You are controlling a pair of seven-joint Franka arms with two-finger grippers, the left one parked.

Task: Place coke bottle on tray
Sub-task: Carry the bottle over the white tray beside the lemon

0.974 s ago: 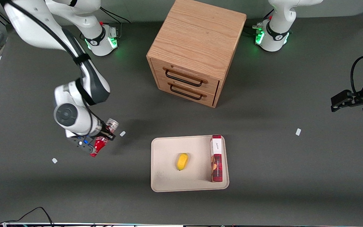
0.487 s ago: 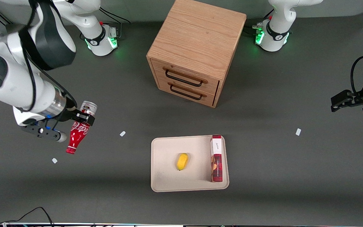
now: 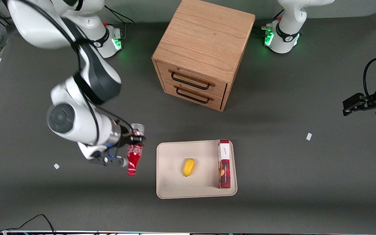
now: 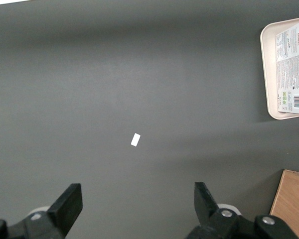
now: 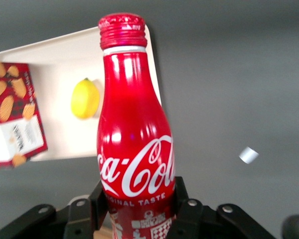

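Coke bottle (image 3: 133,157) is showing glossy red with white script lettering, a ribbed red cap and a silvery wide end; it is hanging above the dark worktop (image 3: 273,195), clamped near its wide end by the end effector (image 3: 135,139), whose fingers are pressing either side of the body; cap end is pointing toward the front camera, just beside the tray (image 3: 171,189) edge that faces the working arm's end, not over it.

Wrist view is showing the bottle (image 5: 133,129) filling the middle, its wide end cut off among the black fingers (image 5: 183,211); small print under the script is hard to read.

Tray is carrying a yellow lemon (image 3: 189,167) near its middle and a red snack box (image 3: 224,164) along its edge toward the parked arm's end; box is cut off in the wrist view (image 5: 12,114); small white tags (image 3: 308,136) are lying on the worktop.
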